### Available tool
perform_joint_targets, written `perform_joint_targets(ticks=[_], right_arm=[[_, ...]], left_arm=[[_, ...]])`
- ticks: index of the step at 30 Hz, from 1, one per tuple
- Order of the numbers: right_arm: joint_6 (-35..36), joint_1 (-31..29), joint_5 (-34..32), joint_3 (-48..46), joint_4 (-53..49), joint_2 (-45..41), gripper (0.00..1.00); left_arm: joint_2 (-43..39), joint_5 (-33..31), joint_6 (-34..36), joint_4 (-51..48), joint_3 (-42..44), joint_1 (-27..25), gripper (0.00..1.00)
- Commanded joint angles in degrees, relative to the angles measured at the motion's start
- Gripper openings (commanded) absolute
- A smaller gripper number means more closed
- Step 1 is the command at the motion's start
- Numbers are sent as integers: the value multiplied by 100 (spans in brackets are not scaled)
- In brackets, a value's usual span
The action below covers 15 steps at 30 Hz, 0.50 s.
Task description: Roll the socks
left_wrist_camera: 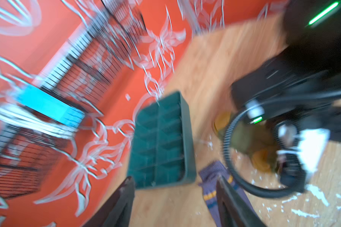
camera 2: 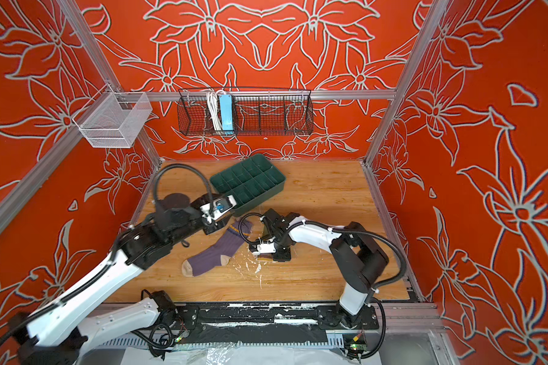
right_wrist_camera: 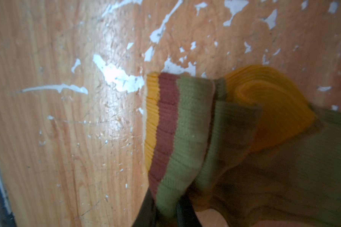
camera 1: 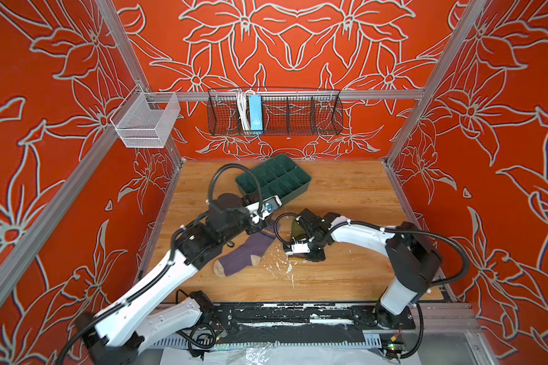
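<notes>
Two socks sit near the middle of the worktop (camera 1: pixel 345 196). The purple sock (camera 1: pixel 244 252) lies flat, with its beige toe pointing near-left and its striped cuff toward the far right, just on the near side of the green tray (camera 1: pixel 272 180). The left jaws stand apart at that cuff with nothing between them; whether they touch it is lost in blur. Just to the right, the olive sock (right_wrist_camera: pixel 185 127) is bunched up with its orange heel showing, and it is mostly hidden under the right arm in both top views. The right jaws are closed on its striped cuff, close to the scratched wood.
</notes>
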<state>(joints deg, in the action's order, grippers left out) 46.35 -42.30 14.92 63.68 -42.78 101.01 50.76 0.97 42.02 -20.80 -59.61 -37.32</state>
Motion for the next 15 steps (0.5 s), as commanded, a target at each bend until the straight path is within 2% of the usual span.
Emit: perform_joint_targets(ticks=[1, 3, 6, 8, 10, 13, 15], right_arm=[[-231, 162, 817, 286, -885, 683, 0], [-206, 225, 862, 452, -950, 887, 0], [-179, 329, 811, 662, -1068, 1158, 0], [-247, 401, 886, 812, -1100, 1324, 0], [-283, 438, 934, 915, -1133, 1443, 0], [-283, 481, 968, 973, -1158, 1524, 0], [-284, 512, 969, 962, -1138, 1527, 0]], left_arm=[[-400, 1081, 706, -489, 275, -99, 70], [-415, 1313, 890, -739, 378, -326, 72], [-218, 774, 1004, -568, 919, -1024, 72], [-31, 136, 1140, -57, 1532, -1595, 72], [268, -462, 1089, 992, 2283, -2030, 72], [1005, -921, 798, 2329, 2954, -2261, 71], [1516, -1091, 615, 2949, 3095, -2288, 71]])
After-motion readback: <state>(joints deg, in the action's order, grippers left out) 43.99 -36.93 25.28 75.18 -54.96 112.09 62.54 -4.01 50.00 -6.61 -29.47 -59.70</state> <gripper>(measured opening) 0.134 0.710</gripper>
